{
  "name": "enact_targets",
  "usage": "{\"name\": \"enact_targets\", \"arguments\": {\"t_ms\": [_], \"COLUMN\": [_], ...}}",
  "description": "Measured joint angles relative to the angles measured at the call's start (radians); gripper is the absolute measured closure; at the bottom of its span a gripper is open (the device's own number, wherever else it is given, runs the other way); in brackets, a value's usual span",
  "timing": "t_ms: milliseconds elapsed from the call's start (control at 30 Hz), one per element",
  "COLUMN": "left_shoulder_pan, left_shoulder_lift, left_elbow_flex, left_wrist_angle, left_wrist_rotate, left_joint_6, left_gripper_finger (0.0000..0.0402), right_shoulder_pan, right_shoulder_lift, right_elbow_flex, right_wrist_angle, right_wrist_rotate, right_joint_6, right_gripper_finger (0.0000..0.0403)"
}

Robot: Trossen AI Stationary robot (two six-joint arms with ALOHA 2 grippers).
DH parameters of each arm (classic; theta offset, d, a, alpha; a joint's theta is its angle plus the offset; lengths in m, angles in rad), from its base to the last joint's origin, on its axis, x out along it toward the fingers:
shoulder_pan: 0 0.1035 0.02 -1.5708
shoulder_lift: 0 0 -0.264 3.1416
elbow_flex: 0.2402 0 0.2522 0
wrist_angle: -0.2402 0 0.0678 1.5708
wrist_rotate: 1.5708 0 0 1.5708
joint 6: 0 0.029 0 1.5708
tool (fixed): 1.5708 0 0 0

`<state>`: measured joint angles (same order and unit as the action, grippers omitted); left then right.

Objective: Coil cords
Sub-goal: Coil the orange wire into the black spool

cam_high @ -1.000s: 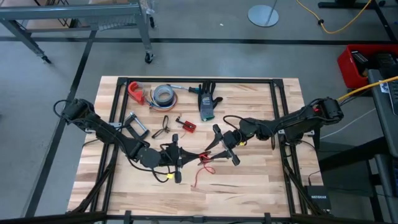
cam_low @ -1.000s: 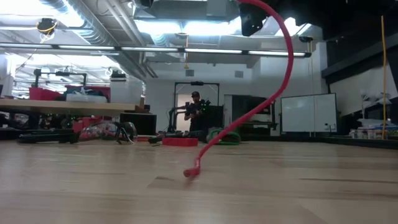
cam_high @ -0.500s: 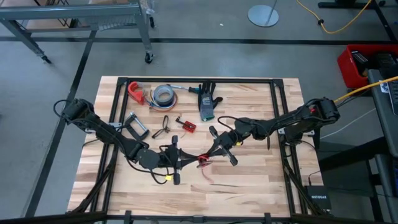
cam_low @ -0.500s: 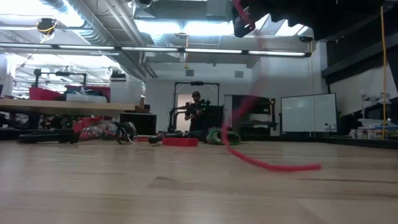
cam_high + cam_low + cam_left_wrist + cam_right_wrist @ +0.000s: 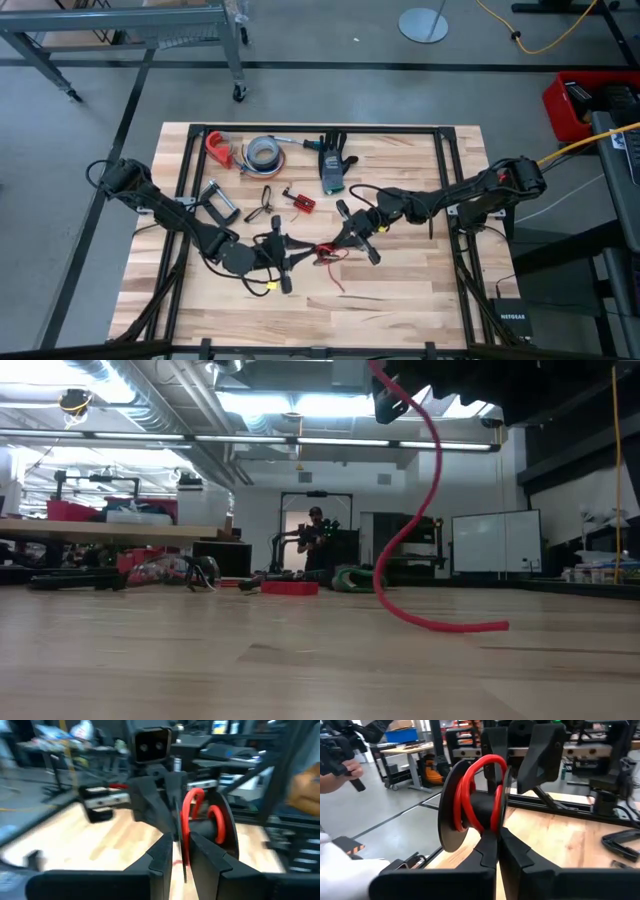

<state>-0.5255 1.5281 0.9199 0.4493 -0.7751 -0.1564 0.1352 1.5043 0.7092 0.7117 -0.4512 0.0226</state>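
A black spool [image 5: 470, 810] wound with red cord [image 5: 480, 780] hangs between my two grippers above the table's middle [image 5: 325, 252]. My right gripper [image 5: 496, 842] is shut on it, coming from the table's right [image 5: 350, 238]. My left gripper [image 5: 181, 855] faces it from the left [image 5: 285, 262]; its fingers stand a little apart on either side of a thin flange edge and a strand of the cord [image 5: 185, 827]. The cord's loose tail [image 5: 420, 530] hangs down, and its end [image 5: 470, 627] lies on the table [image 5: 336, 282]. My right gripper pinches the thin rim of one spool flange [image 5: 501, 822] between its two fingers. The fingers come level from the table's right. The spool hangs clear of the table with its flanges upright, and the cord's slack tail [image 5: 400, 560] droops to the wood.
At the back of the table lie a red clamp [image 5: 218, 148], a grey tape roll [image 5: 262, 152], a glove [image 5: 333, 168], a metal clamp [image 5: 217, 200], a black clip [image 5: 262, 205] and a small red-and-black connector [image 5: 300, 201]. A person's hand [image 5: 345, 767] shows beyond the table.
My right gripper has closed on the spool. The cord's loose tail has swung across the table toward the right; its end now lies flat on the wood farther right than before.
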Motion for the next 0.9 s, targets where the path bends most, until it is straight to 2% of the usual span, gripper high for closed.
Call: {"name": "enact_targets", "arguments": {"t_ms": [100, 200, 333, 400, 600, 900], "left_shoulder_pan": [-0.001, -0.001, -0.005, -0.021, -0.053, -0.109], "left_shoulder_lift": [-0.012, -0.034, -0.062, -0.064, -0.072, -0.071], "left_elbow_flex": [0.0, -0.001, 0.0, 0.0, 0.0, 0.0], "left_wrist_angle": [-0.004, 0.0, 0.014, 0.001, 0.004, -0.003], "left_wrist_rotate": [-0.101, -0.15, -0.222, -0.252, -0.296, -0.295], "left_joint_6": [0.047, 0.059, 0.049, 0.053, 0.09, 0.092], "left_gripper_finger": [0.0342, 0.0335, 0.0325, 0.0321, 0.0314, 0.0313], "right_shoulder_pan": [-0.002, -0.003, 0.008, 0.003, 0.005, -0.021], "right_shoulder_lift": [-0.002, -0.012, -0.034, -0.057, -0.073, -0.107], "right_elbow_flex": [0.002, 0.004, -0.003, 0.0, -0.001, 0.0], "right_wrist_angle": [-0.007, -0.038, -0.112, -0.126, -0.148, -0.204], "right_wrist_rotate": [0.016, 0.017, -0.048, -0.031, -0.024, 0.02], "right_joint_6": [0.01, 0.011, -0.012, -0.034, -0.041, -0.058], "right_gripper_finger": [0.0397, 0.0399, 0.0399, 0.04, 0.04, 0.04]}}
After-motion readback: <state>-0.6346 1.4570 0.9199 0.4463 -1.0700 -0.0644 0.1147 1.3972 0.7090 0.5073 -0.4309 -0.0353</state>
